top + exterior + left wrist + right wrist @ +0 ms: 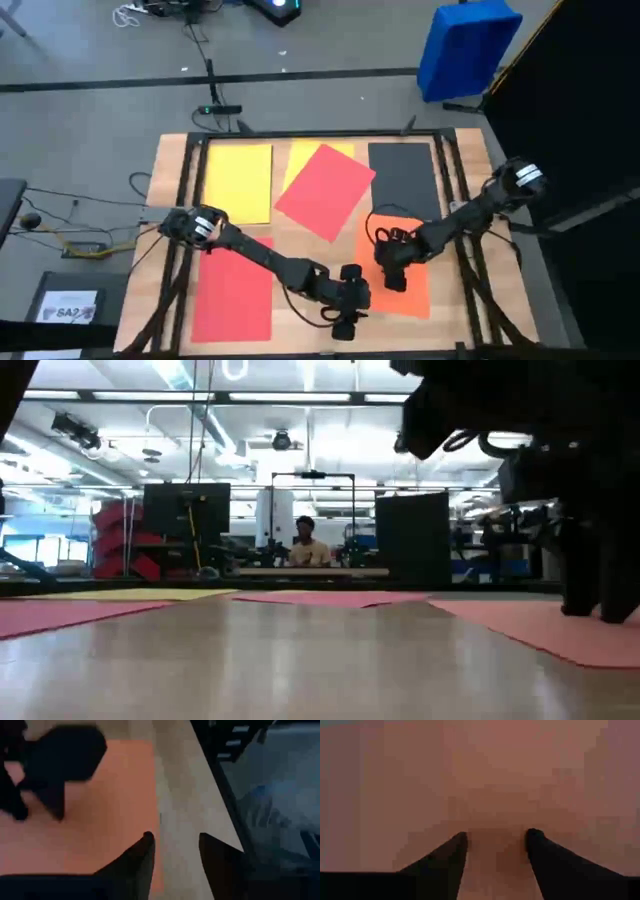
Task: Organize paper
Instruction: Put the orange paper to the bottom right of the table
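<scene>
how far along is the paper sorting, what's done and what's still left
Looks done: yellow sheet, black sheet and lower red sheet lie square. In hand: right gripper is open on the orange sheet, left gripper open beside its edge. Probably left: the tilted red sheet overlapping another yellow sheet.

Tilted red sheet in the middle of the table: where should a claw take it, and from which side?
Probably at the tilted red sheet's lowest corner, nearest the arms. It lies flat, rotated like a diamond, overlapping the yellow sheet beneath, so that corner points out over bare table. Come in low from the front with the left claw, which is open over the table's front edge.
</scene>
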